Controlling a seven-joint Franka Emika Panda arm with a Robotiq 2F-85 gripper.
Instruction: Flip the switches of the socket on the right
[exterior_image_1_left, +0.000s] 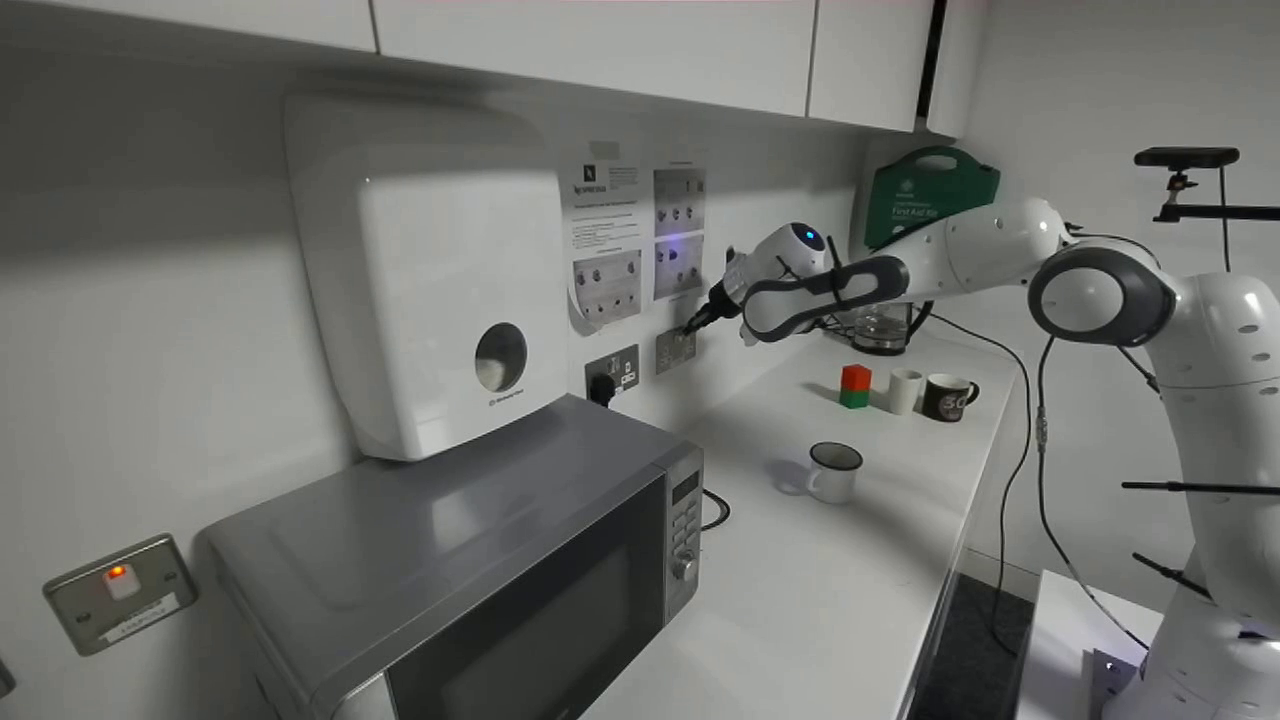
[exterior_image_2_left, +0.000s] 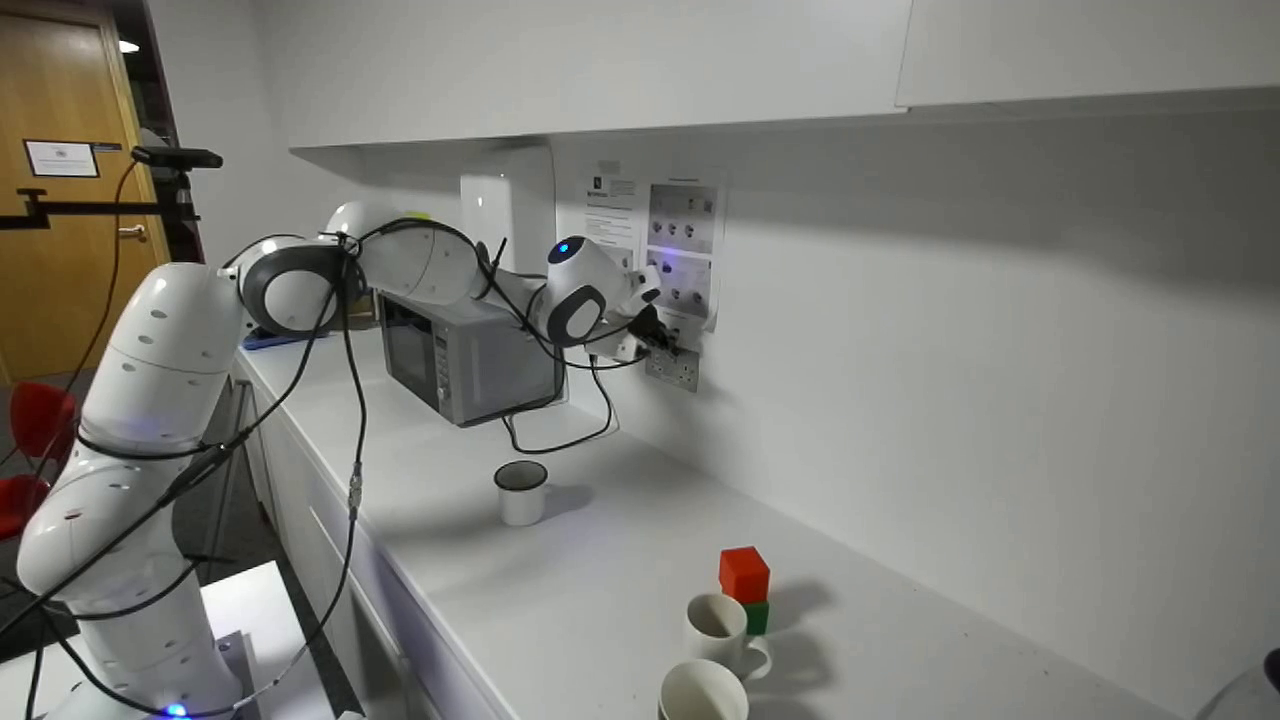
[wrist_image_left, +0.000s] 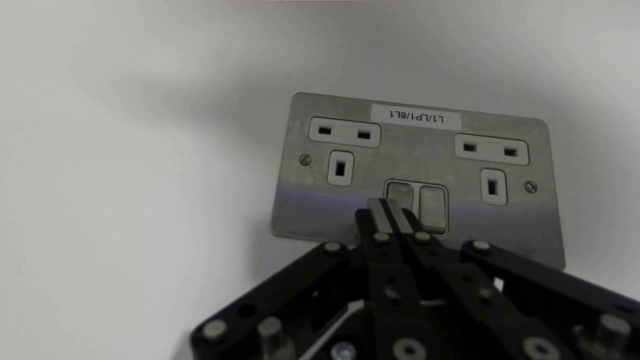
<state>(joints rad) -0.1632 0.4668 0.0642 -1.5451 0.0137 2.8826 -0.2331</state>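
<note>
The socket (wrist_image_left: 420, 160) is a metal-faced, unplugged one on the wall (wrist_image_left: 125, 225), above the counter (exterior_image_1_left: 800, 580), and its two switches (wrist_image_left: 433, 207) sit side by side toward the socket's upper edge; the wrist view shows it upside down. The pincer (wrist_image_left: 385, 205) is closed with nothing between its tips, which overlap the border of one switch; whether they touch it I cannot tell. The likeliest fault, I judge, is a miss: aimed off-centre like this, a push could land on the rigid metal beside the switch, moving nothing while the arm (exterior_image_1_left: 990, 245) strains. Pressing the wrong end would do no better, and the black fingers hide part of that switch, so its position is hard to read. The faces look smooth, so the tips could skid and knock the neighbouring switch. Above the socket hang paper notices (exterior_image_1_left: 679, 200), which a wrist set too high might crease. Beside the socket, toward the microwave (exterior_image_1_left: 470, 540), a similar plate (exterior_image_1_left: 620, 356) holds a black plug (exterior_image_1_left: 601, 389) that a long sideways slip might bump. Well away from the socket, a mug (exterior_image_1_left: 833, 480) stands on the counter, and a loose cable (exterior_image_2_left: 355, 487) could snag if the arm swings.
</note>
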